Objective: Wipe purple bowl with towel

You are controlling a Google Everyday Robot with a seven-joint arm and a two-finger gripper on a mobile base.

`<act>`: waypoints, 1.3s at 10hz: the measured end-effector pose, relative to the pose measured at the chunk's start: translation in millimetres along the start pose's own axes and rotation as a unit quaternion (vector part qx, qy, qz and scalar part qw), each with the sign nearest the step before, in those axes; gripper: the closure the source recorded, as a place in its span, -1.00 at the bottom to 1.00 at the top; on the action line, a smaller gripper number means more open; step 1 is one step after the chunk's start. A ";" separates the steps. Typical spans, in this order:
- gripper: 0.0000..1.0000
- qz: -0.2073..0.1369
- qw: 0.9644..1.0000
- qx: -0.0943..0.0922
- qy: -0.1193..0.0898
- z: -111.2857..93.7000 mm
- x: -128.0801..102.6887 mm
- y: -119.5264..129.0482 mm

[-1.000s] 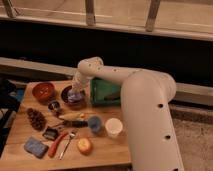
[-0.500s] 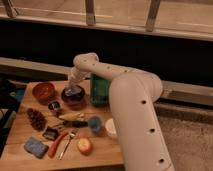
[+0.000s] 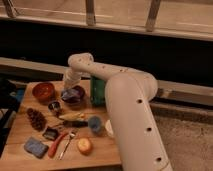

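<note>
The purple bowl (image 3: 74, 95) stands on the wooden table (image 3: 20, 125), left of a green container (image 3: 97, 90). My gripper (image 3: 68, 86) hangs from the white arm's wrist just above the bowl's left rim, at or very near it. A blue folded cloth (image 3: 36, 147), perhaps the towel, lies at the table's front left corner, far from the gripper. I cannot tell whether the gripper holds anything.
An orange-brown bowl (image 3: 43, 91) stands left of the purple bowl. In front are a small metal cup (image 3: 54, 106), a pine cone (image 3: 36, 119), a yellow item (image 3: 72, 116), a blue cup (image 3: 94, 123), a white cup (image 3: 108, 128), an orange (image 3: 84, 145) and red-handled utensils (image 3: 57, 144). The big arm (image 3: 132, 115) covers the table's right side.
The arm's wrist has swung left, bringing the gripper from over the purple bowl to its left rim. The table's objects have not moved.
</note>
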 end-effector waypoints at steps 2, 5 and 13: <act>1.00 0.013 1.000 0.017 0.010 -14.0 22.5 -23.5; 1.00 0.022 1.000 0.021 -0.002 -26.8 30.3 -54.6; 1.00 -0.007 1.000 -0.003 -0.023 23.2 -32.9 3.6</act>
